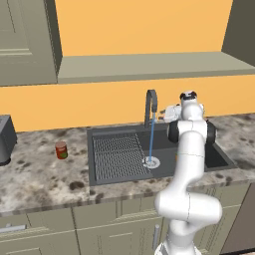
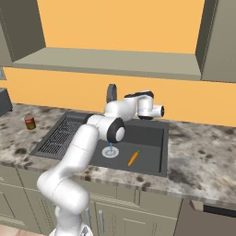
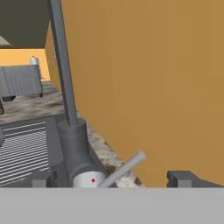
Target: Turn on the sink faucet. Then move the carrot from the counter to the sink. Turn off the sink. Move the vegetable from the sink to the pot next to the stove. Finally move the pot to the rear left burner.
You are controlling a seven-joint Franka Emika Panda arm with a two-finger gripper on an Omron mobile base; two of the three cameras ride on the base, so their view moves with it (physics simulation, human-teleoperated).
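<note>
Right base view shows water running from the faucet (image 2: 111, 93) and the carrot (image 2: 133, 158) lying in the sink (image 2: 154, 152); the gripper (image 3: 113, 179), jaws wide and empty, is near the faucet lever (image 3: 124, 169), so shutting off comes next, I think.

Faucet (image 1: 151, 103) running; carrot (image 2: 133, 158) lies in sink (image 2: 154, 152)

The sink (image 1: 119, 152) and counter (image 1: 35, 174) are being viewed from behind the arm, forward and downward, by both base cameras, one from the left and one from the right. The faucet (image 3: 65, 87) base is being viewed at close range, sideways along the orange wall (image 3: 153, 87), by the hand camera.
</note>
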